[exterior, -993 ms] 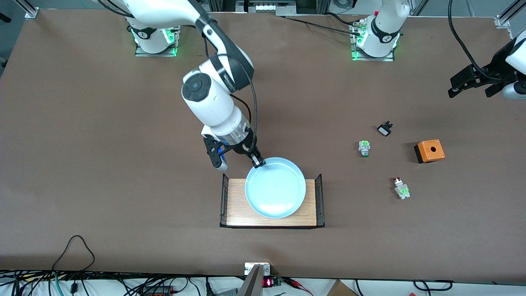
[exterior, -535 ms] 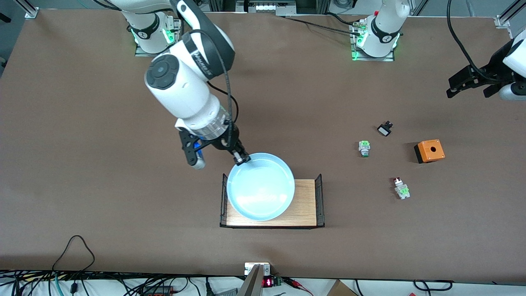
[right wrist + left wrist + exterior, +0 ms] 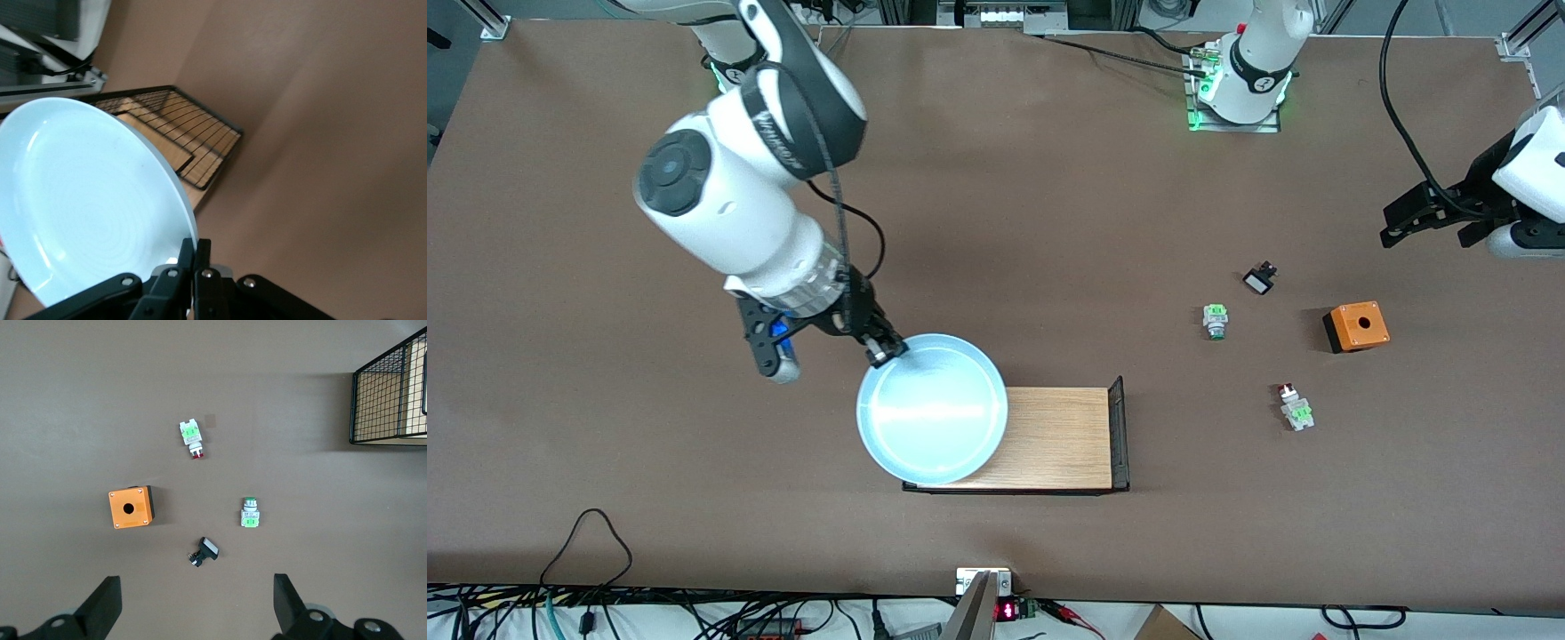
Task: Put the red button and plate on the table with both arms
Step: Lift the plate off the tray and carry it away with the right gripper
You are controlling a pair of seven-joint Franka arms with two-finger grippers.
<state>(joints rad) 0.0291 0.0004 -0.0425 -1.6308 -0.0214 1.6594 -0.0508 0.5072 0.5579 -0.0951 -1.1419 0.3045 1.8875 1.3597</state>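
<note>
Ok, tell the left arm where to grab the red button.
Grip the red button across its white-grey middle, coming straight down with the open left gripper. It lies flat on its side on the table, clear of the other switches, so its long sides are free.

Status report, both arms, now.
Right gripper shut on plate rim, over rack end. Left gripper open, above switches. Red button untouched. Nothing blocking.

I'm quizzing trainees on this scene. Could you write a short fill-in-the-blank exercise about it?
1. The right gripper is shut on the rim of the ____.
2. The plate hangs partly over the wooden ____.
3. The left gripper waits with its jaws ____.
4. The red button lies on the ____.

Missing words: plate; rack; open; table
</note>
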